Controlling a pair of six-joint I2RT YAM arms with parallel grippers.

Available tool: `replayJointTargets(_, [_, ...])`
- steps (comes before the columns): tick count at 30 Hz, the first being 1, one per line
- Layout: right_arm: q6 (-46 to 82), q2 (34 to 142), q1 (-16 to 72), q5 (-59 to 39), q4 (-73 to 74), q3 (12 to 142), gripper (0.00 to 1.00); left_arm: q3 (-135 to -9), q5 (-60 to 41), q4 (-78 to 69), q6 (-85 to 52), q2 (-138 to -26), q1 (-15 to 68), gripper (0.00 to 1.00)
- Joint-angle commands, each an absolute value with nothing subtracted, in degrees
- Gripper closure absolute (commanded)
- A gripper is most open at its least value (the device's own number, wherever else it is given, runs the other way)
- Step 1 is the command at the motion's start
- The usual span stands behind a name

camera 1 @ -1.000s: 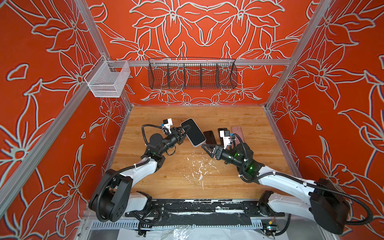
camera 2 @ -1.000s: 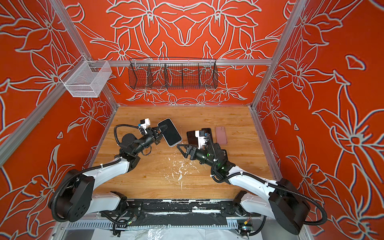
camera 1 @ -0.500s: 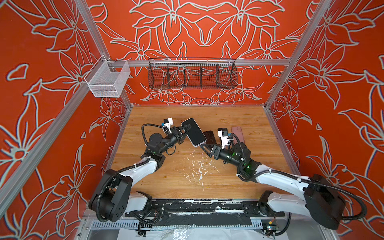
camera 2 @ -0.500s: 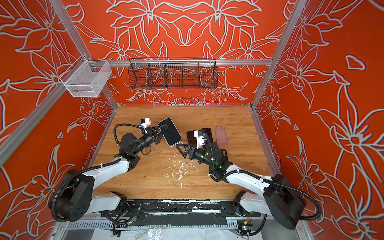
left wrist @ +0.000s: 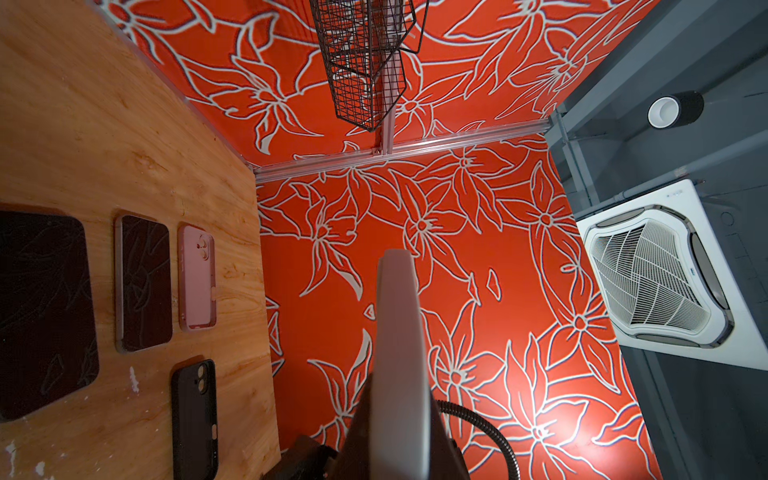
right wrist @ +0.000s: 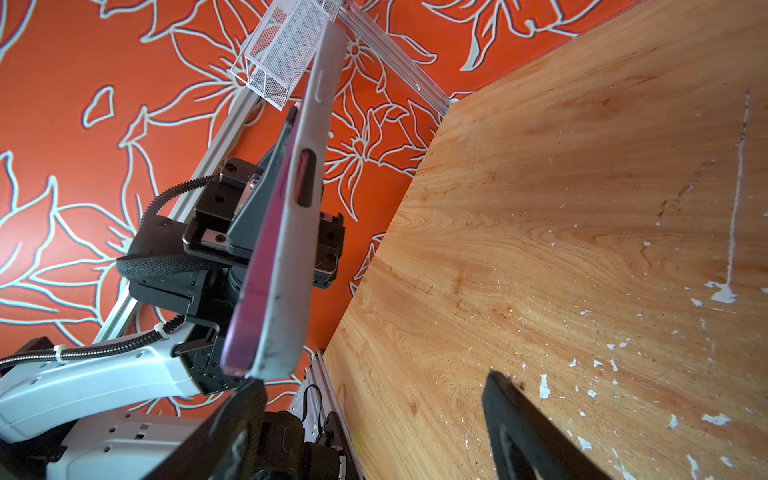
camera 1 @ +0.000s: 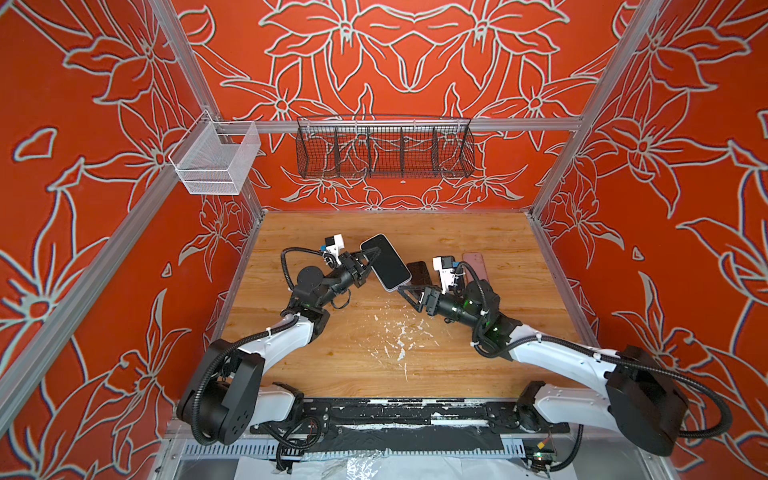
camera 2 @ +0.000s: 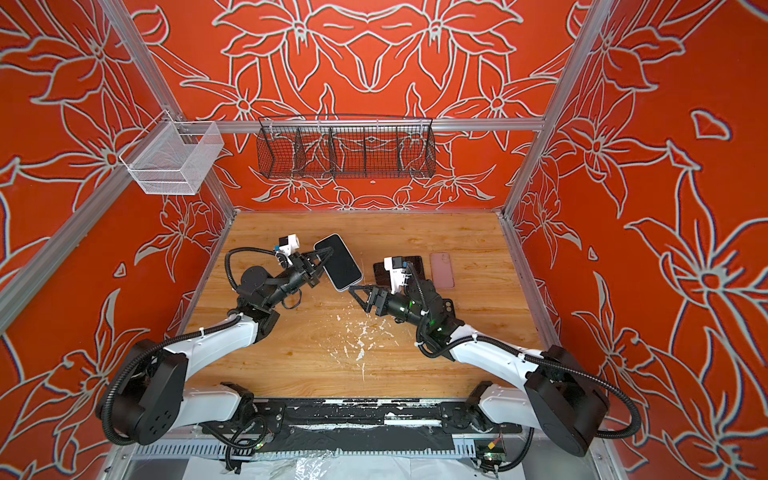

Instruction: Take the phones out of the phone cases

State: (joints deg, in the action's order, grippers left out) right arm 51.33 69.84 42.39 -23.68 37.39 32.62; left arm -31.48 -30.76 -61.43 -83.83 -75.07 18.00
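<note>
The phone (camera 1: 386,262) (camera 2: 341,262) sits in a light grey phone case (right wrist: 299,249) and hangs tilted above the wooden table (camera 1: 457,232). My left gripper (camera 1: 368,259) (camera 2: 322,259) is shut on the case, its fingers (right wrist: 257,208) clamping the flat faces. In the left wrist view only the case's edge (left wrist: 401,332) shows between the jaws. My right gripper (camera 1: 409,291) (camera 2: 359,291) (right wrist: 374,407) stands open just below the phone's lower corner, one finger (right wrist: 241,419) right under that corner, nothing between the jaws.
On the table behind my right arm lie a pink case (camera 1: 476,266) (left wrist: 197,278), a dark phone (left wrist: 143,282), a black case (left wrist: 194,419) and a dark pad (left wrist: 41,307). A black wire basket (camera 1: 384,147) and a white mesh basket (camera 1: 216,160) hang on the walls.
My right gripper has edged slightly closer to the phone's lower corner, still open. The left gripper and the phone have hardly moved.
</note>
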Motion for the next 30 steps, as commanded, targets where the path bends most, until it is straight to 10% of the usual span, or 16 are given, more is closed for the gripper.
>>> replayJointTargets(1, [49.1,70.2,42.5,-30.7,36.0,36.5,0.16,-33.7,-32.8,-66.3,-84.4,-74.1,18.6,1.0])
replayJointTargets(30, [47.7,69.4,41.8,-25.9,32.3,36.6,0.16,-36.2,-33.8,-70.7,-88.1,-77.6,18.6,1.0])
